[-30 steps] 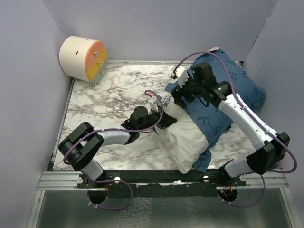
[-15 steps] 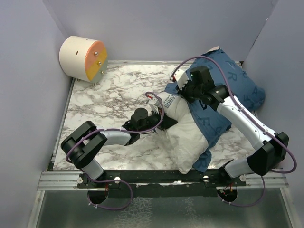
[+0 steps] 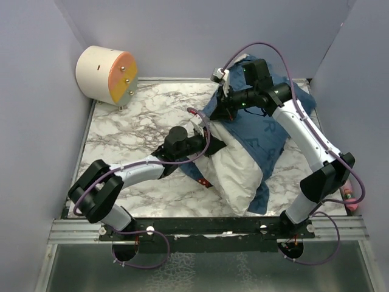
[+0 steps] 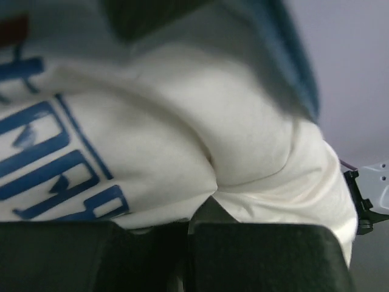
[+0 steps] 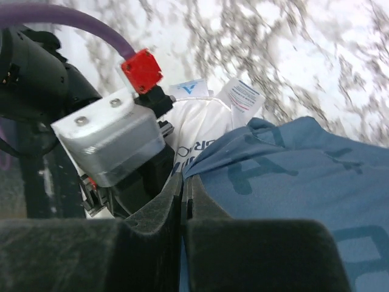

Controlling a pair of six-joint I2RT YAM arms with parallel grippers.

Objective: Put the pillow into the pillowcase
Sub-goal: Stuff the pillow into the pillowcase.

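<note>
The white pillow [image 3: 236,173] lies at the table's right, its far end under the blue pillowcase [image 3: 261,131]. My left gripper [image 3: 205,143] is shut on the pillow's left edge. In the left wrist view, white fabric with blue print [image 4: 152,140] bunches into the closed left gripper [image 4: 189,224]. My right gripper [image 3: 222,113] is shut on the pillowcase's open hem above the pillow. In the right wrist view, that gripper [image 5: 184,182] pinches the blue pillowcase [image 5: 285,182], with the pillow [image 5: 194,125] and its label [image 5: 243,94] just beyond, beside the left wrist's camera housing [image 5: 109,143].
A cream cylinder with an orange face [image 3: 106,74] stands at the back left corner of the marble table [image 3: 140,121]. Purple walls close in the left, back and right sides. A metal rail [image 3: 200,230] runs along the near edge.
My right gripper has shut on the pillowcase hem and lifted it up and left over the pillow's far end. The left gripper has kept its hold and shifted slightly back.
</note>
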